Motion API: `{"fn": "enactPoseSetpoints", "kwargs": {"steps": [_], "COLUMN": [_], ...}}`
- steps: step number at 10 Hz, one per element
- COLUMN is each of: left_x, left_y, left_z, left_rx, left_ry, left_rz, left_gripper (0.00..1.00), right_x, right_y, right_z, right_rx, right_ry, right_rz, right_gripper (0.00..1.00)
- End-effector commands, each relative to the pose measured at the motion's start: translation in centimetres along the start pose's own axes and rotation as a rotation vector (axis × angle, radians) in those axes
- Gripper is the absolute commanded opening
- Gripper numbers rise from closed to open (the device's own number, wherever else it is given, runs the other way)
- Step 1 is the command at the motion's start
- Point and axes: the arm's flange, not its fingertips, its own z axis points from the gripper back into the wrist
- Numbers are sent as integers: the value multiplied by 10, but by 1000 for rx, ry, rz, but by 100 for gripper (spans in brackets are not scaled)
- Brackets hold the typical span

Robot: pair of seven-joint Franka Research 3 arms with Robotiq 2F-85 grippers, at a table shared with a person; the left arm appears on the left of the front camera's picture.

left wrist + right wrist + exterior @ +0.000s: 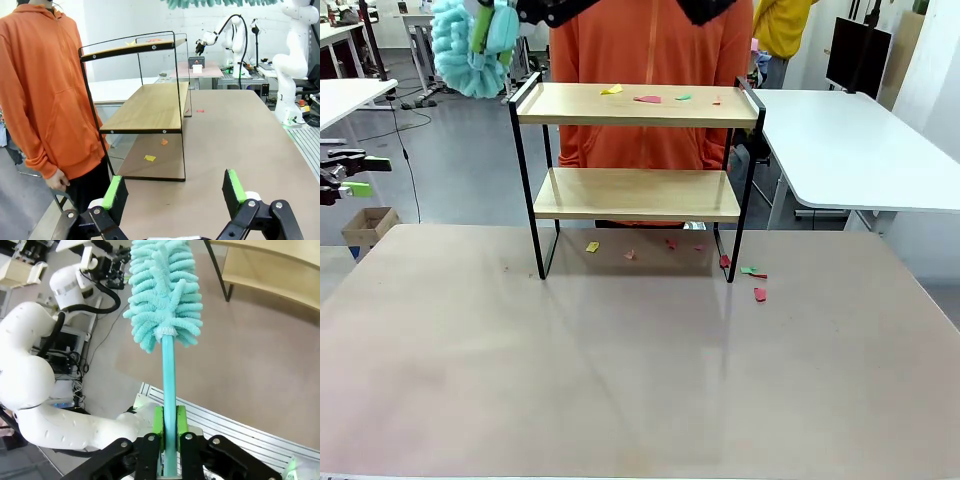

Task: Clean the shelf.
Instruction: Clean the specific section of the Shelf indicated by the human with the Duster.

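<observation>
The shelf (638,105) stands at the table's far middle, with two wooden boards in a black frame. Small yellow, red and green paper scraps (647,99) lie on its top board. Above the shelf's left end hangs a fluffy teal duster (465,55). My right gripper (492,28) is shut on its handle at the top edge of the front view. In the right wrist view the right gripper (169,427) clamps the teal handle, and the duster head (162,295) points away. My left gripper (175,195) is open and holds nothing, well off the shelf (150,107). It also shows as the left gripper (355,174) at the far left edge.
A person in an orange hoodie (650,45) stands right behind the shelf. More paper scraps (758,293) lie on the table (620,380) under and to the right of the shelf. A white table (850,150) stands at the back right.
</observation>
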Motion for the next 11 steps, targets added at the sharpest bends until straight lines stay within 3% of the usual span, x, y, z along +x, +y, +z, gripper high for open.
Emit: {"fn": "enactPoseSetpoints", "kwargs": {"steps": [1,3,4,5,11], "left_x": [4,4,4,4,4], "left_y": [-2,-2,-2,-2,-2], "left_z": [0,0,0,0,0], "left_rx": [-4,-4,-4,-4,-4], "left_ry": [-7,-7,-7,-7,-7], "left_rz": [-4,-4,-4,-4,-4], "left_gripper": [100,100,100,100,100], "right_x": [-5,-3,4,16,66], "right_y": [-1,1,22,34,45], "right_z": [4,-1,-7,-17,-74], "right_rx": [-14,-8,-105,-144,-231], "right_ry": [15,11,-116,-165,-290], "right_rz": [17,7,-40,-73,-145], "right_gripper": [13,13,13,13,13]}}
